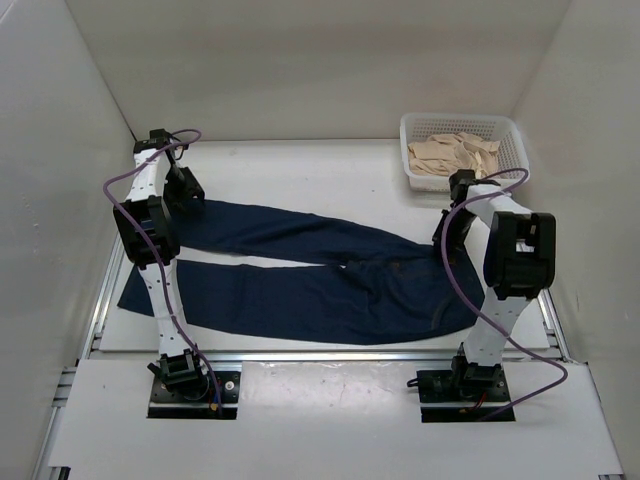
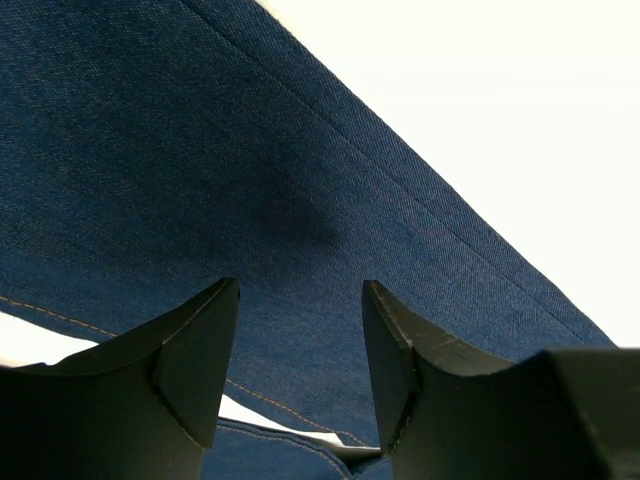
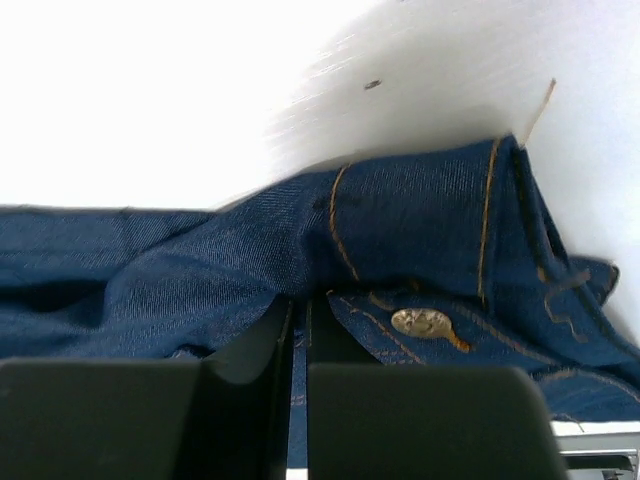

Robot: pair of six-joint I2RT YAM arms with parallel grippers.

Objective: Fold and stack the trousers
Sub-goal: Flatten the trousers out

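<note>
Trousers of dark navy denim (image 1: 300,290) are spread on the white worktop (image 1: 300,165), long axis left to right, waist rightward. The left claw (image 2: 300,285) is seen released above the far leg; the right claw (image 3: 298,300) is clenched at the waistband.

I see white walls (image 1: 300,60) around a white table (image 1: 300,165), a basket (image 1: 455,117) beyond the right pincer (image 3: 298,300); lighting seems even.

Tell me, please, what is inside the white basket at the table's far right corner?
Crumpled beige cloth garments fill the white basket. They cover its floor, so anything beneath them cannot be seen.
</note>
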